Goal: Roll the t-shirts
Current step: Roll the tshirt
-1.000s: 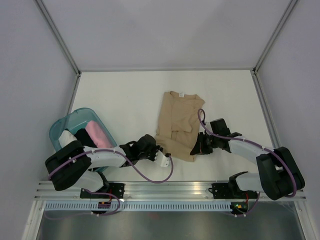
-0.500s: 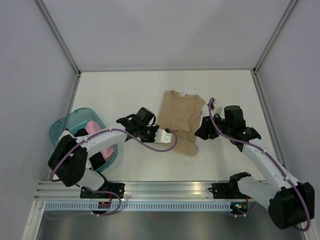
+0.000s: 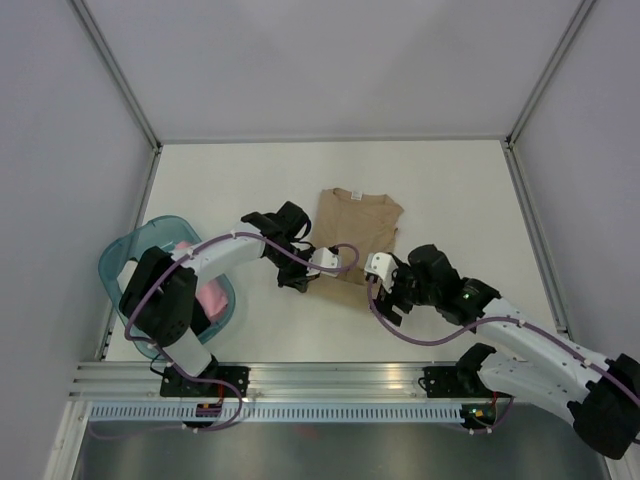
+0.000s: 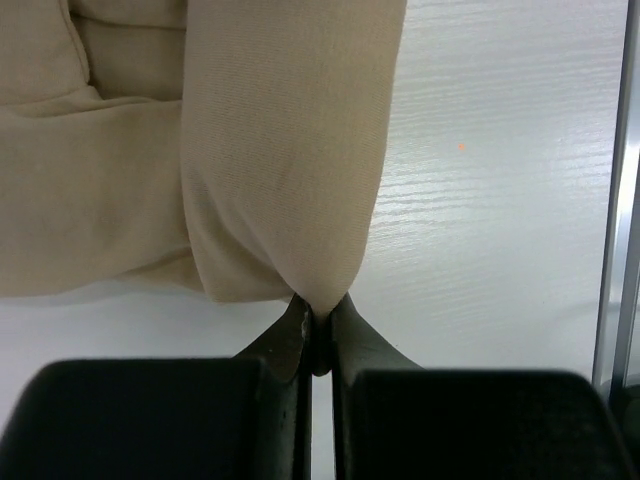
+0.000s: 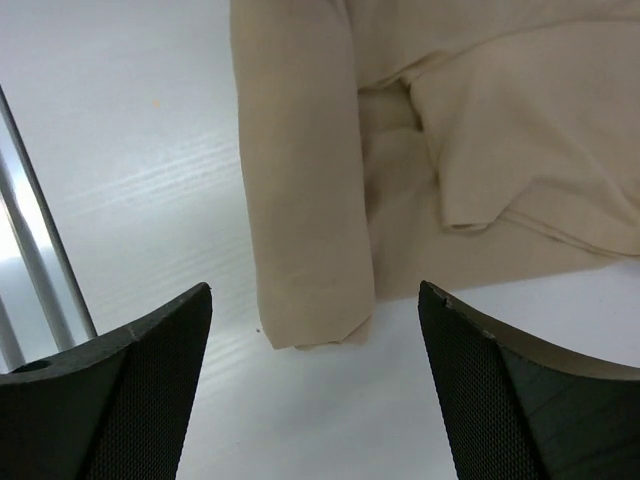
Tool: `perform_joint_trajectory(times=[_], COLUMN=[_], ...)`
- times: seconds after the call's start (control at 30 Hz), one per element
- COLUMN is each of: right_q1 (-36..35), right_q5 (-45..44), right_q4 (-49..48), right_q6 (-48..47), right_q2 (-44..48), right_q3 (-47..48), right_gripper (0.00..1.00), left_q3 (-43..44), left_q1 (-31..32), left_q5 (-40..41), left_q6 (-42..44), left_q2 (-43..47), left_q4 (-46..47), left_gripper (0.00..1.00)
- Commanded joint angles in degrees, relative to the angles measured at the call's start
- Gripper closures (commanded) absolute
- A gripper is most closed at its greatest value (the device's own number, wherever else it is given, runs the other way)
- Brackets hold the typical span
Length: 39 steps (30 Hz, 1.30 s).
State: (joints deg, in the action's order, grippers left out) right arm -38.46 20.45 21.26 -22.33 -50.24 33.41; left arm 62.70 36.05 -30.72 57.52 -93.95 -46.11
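The tan t-shirt [image 3: 358,222] lies flat mid-table with its collar toward the far side and its near part folded up into a thick band. My left gripper [image 3: 325,262] sits at the band's left end, shut on a pinch of the tan cloth [image 4: 318,315]. The band [image 4: 285,150] runs straight away from the jaws. My right gripper [image 3: 385,276] hovers at the band's right end, wide open [image 5: 315,300], with the cloth end [image 5: 305,250] between its fingers but untouched. A pink rolled t-shirt [image 3: 208,297] lies in the teal basket [image 3: 122,262].
The teal basket stands at the left, partly hidden under my left arm. An aluminium rail [image 3: 340,375] runs along the near table edge and shows in both wrist views [image 4: 622,200] [image 5: 40,260]. White walls enclose the table.
My left gripper rose a little at the shirt's left edge and shut on the cloth. The right gripper opened wide and swung to the near right end. The shirt now looks shorter.
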Motion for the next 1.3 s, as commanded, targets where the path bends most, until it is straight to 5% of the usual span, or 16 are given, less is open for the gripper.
perform_joint_trajectory(times=[0.0,0.23,0.3,0.37,0.57,0.83,1.27], right_q1=[-3.8,-4.6,-4.6,-4.6,-3.7,2.5,9.4], right_q5=[-7.3,-6.6,-7.0,-6.7,5.3,22.8,24.1], right_q4=[0.0,-4.3,-6.5,-8.5,6.3,18.5,17.5], right_q6=[-9.4,-11.3,-10.0,-7.1,-11.9,-17.8,-15.2], right_q2=[-3.5,-10.2,-11.5,-11.5,-16.9,-23.3,-39.4], right_q3=[-1.8,-5.5,-5.8,-5.6,4.2,12.6,17.1], right_gripper=[0.12,0.17,0.36,0.66,1.0,1.0,1.0], left_q3=[2.5,2.6,2.3,2.0,0.9,4.4,14.1], left_q1=[-0.5,-0.9,-0.9,-1.0,-1.4,-3.7,-10.7], left_q5=[-3.7,-3.6,-3.5,-3.6,-7.8,-9.9,-12.7], left_q6=[-1.5,-2.2,-2.1,-2.4,-0.9,15.8,11.8], left_q2=[-0.7,-0.7,-0.7,-0.7,-1.0,-5.0,-18.9], left_q4=[-2.2,-2.3,-2.4,-2.8,-9.0,-30.1,-31.5], left_gripper=[0.98,0.98,0.98,0.98,0.98,0.96,0.85])
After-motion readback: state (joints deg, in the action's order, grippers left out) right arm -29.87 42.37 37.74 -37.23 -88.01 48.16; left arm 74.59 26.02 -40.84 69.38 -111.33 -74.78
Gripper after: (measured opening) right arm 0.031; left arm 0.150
